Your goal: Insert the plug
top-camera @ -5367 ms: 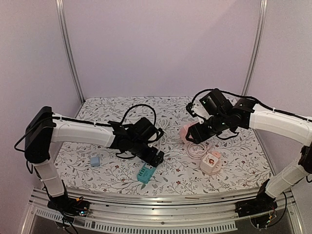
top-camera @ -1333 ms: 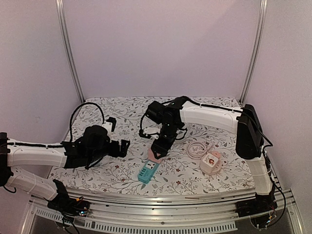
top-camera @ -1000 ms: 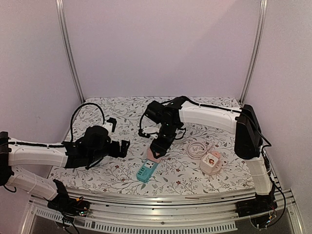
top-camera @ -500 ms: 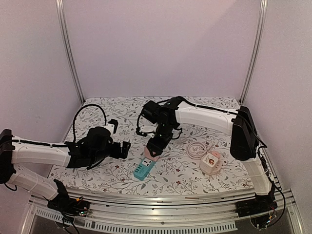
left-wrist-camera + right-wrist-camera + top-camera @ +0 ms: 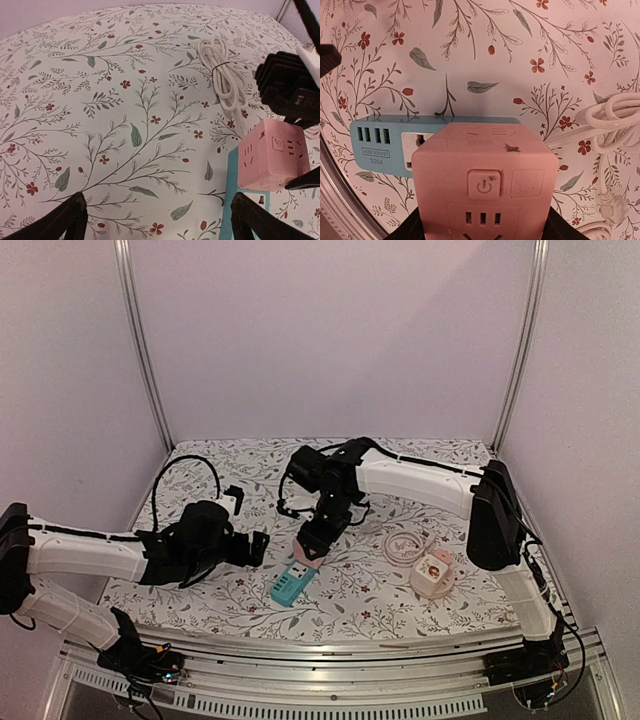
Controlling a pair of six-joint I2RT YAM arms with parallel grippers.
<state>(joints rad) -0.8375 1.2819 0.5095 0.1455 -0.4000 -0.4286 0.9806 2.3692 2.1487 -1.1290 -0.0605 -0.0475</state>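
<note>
The pink cube plug (image 5: 306,552) is sitting near the middle of the table (image 5: 200,472), gripped on two opposite sides by the right jaws, which are standing about half apart and pressing on it from above. It is hanging directly over the far end of the teal power strip (image 5: 287,586), with the strip's white socket face showing just nearer than the cube; whether its prongs are seated in the socket is impossible to tell. In the right wrist view the cube (image 5: 485,182) is showing a power button and a row of three small slots, and the strip (image 5: 377,142) is poking out to one side with its four small ports and a printed label showing. The right arm (image 5: 420,475) is reaching across from the right side of the table. The left jaws are spread wide and holding nothing, hovering just left of the strip, with the left arm (image 5: 90,555) lying low along the near left. A tied white cord (image 5: 224,75) is lying on the flowered cloth beyond the cube. Off to the right, a second pink-and-white cube (image 5: 432,573) is resting beside a coiled pale cable (image 5: 400,545).
</note>
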